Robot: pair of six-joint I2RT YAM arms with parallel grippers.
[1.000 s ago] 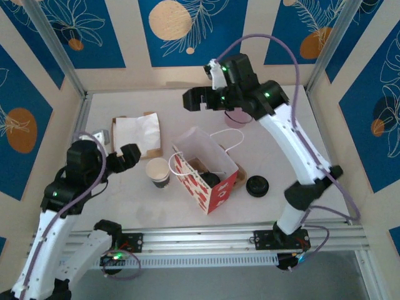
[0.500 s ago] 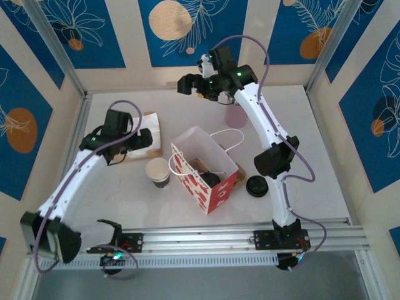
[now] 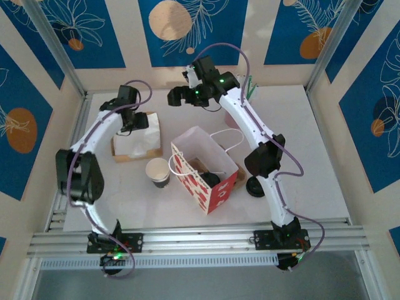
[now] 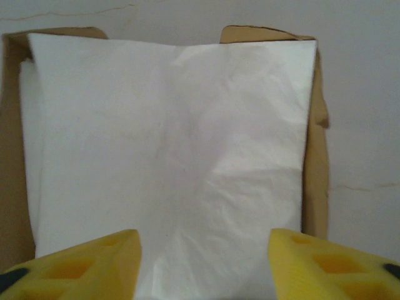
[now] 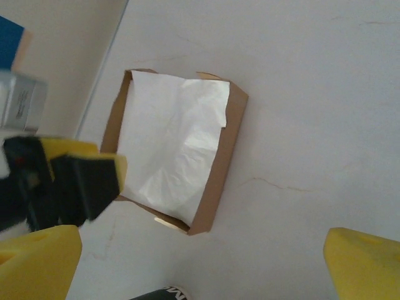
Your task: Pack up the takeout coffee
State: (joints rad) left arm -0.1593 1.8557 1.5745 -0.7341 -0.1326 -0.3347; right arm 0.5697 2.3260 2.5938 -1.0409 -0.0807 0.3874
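Pale bench top, blue leaf-print walls behind; the takeout coffee (image 3: 157, 172) stands upright near the middle, just left of the red paper bag (image 3: 206, 190), which has something dark inside; the left gripper (image 4: 205, 262) hangs half spread over white paper (image 4: 169, 137) in a cardboard tray (image 4: 317, 181) toward the far left corner, pinching nothing; the right gripper (image 3: 177, 97) gapes wide near the far edge.
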